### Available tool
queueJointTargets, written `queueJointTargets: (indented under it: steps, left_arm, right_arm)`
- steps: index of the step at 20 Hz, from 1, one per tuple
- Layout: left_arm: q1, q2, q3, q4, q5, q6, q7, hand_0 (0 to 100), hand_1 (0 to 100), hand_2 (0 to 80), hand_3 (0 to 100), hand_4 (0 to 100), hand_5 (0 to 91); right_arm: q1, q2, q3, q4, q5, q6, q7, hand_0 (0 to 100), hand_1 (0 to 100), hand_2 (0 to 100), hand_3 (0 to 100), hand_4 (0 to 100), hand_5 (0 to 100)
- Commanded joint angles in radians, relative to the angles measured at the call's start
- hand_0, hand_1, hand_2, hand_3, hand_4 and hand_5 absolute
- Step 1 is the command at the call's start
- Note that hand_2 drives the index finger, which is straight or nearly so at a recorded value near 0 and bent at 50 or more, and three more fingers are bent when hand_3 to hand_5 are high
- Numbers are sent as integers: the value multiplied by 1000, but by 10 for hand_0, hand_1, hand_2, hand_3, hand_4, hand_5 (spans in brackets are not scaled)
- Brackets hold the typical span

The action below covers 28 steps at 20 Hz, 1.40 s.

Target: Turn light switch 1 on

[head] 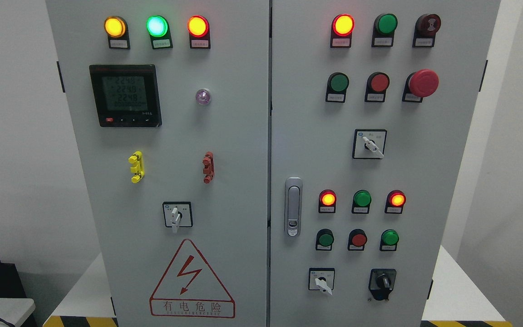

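On the cabinet (225, 181): four rotary switches (369, 144), six lit lamps (114, 27), one meter (125, 95); fingers unseen, state unknowable

Digital meter (125, 95) lit on cabinet's left door, warning triangle (192, 281) below, door handle (293, 207) at right.

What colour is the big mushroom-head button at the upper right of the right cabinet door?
Red. The mushroom-head button shows plainly in the head view.
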Motion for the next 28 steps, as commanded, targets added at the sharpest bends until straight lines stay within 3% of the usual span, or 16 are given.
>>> queueJointTargets:
  steps: [1, 6, 9, 12, 16, 17, 19, 25, 28]
  left_arm:
    - [55, 33, 258, -320, -11, -12, -9, 403, 97, 133, 314, 391, 42]
    - [69, 33, 434, -504, -145, -56, -18, 401, 130, 152, 346, 428, 76]
    - [70, 33, 499, -632, -153, -105, -23, 400, 147, 174, 384, 470, 119]
    - [70, 33, 574, -784, -153, -131, -99, 403, 185, 229, 449, 547, 224]
    - [69, 32, 634, -880, -149, -162, -168, 386, 256, 339, 538, 644, 491]
    - [69, 33, 639, -892, -149, -177, -177, 368, 276, 356, 558, 662, 570]
    - [64, 32, 639, -921, -147, -214, -188, 346, 292, 379, 584, 691, 629]
    - [66, 32, 623, -1159, -150, -233, -193, 286, 337, 432, 659, 730, 670]
    - [66, 32, 551, -1275, -153, -231, -161, 255, 347, 437, 672, 749, 706]
  right_arm:
    - [0, 0, 17, 0, -25, -1, 0, 120, 389, 0, 0, 0, 0]
    - [-1, 0, 17, 0, -25, 1, 0, 120, 389, 0, 0, 0, 0]
    - [0, -1, 17, 0, -25, 1, 0, 120, 389, 0, 0, 0, 0]
    - [0, 0, 17, 0, -25, -1, 0, 120, 389, 0, 0, 0, 0]
    - [-1, 0, 17, 0, -25, -1, 0, 120, 389, 0, 0, 0, 0]
    - [-1, -1, 17, 0, -25, -1, 0, 120, 389, 0, 0, 0, 0]
    - [-1, 0, 17, 0, -25, 1, 0, 120, 389, 0, 0, 0, 0]
    - [-1, 0, 17, 0, -25, -1, 0, 120, 389, 0, 0, 0, 0]
    - [0, 0, 17, 0, -25, 1, 0, 120, 389, 0, 0, 0, 0]
